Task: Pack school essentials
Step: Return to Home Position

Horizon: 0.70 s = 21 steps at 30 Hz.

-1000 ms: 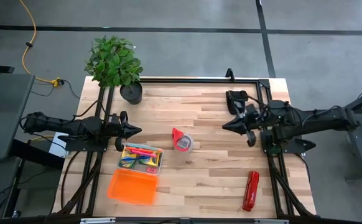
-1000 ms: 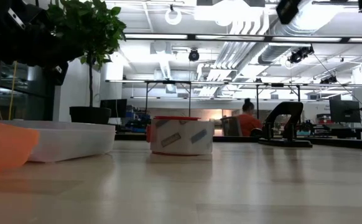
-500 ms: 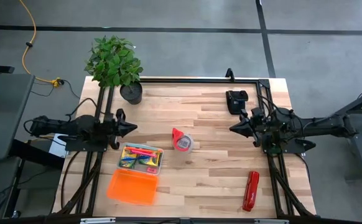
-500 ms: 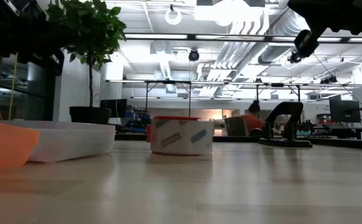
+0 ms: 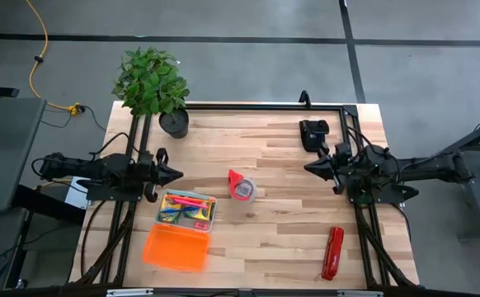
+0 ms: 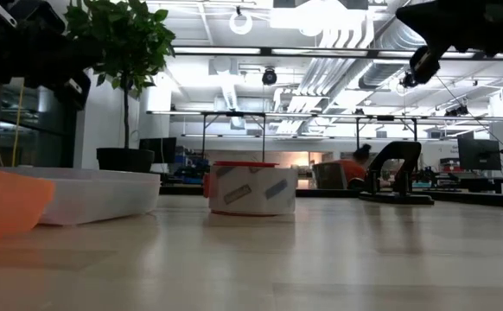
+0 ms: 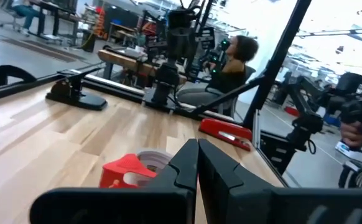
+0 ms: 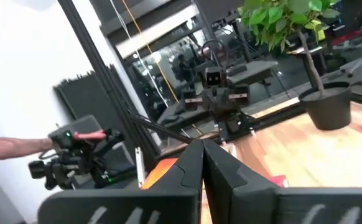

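School essentials [image 5: 187,209] are lying packed in the clear box [image 5: 214,216], near the red tape roll [image 5: 242,187], on the left arm's side of it. Orange lid [image 5: 175,247] is resting on the tabletop [image 5: 281,231], farther from the roll than the box, just beside the box and not on it.

Left end effector [image 5: 177,173] is hovering on that same side of the roll, fingers pressed together, carrying nothing. Right end effector [image 5: 309,167] is hanging on the roll's opposite side, well apart, fingers also pressed together, empty.

Judging: packing is looking finished and the homing step is running. Next move is probably calling for both arms to fold to rest, staying clear of roll and box.
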Each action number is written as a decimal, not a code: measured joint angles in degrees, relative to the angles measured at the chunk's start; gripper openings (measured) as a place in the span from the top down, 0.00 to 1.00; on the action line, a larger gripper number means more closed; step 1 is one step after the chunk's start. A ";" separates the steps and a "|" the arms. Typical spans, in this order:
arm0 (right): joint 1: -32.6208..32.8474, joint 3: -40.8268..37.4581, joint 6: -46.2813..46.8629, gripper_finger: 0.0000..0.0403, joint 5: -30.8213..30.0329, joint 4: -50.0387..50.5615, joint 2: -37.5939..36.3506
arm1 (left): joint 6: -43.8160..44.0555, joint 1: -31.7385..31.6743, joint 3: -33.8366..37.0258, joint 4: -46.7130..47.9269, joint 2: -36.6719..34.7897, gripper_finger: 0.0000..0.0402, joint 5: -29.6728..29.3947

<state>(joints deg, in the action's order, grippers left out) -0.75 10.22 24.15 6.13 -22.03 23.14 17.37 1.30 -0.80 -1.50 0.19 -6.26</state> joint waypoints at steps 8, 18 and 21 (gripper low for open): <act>-0.60 -7.04 1.34 1.00 0.12 -3.90 -3.11 | 0.00 0.00 0.02 0.04 0.02 1.00 0.13; -0.76 -7.41 -2.16 1.00 0.42 14.53 -17.29 | 0.01 0.00 0.02 0.04 0.02 1.00 0.13; -0.76 -7.41 -2.85 1.00 -0.25 20.82 -23.08 | 0.00 0.00 0.02 0.04 0.02 1.00 0.10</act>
<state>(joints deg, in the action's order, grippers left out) -1.52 2.81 21.30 5.88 -1.21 0.06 17.37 1.30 -0.78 -1.47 0.21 -6.15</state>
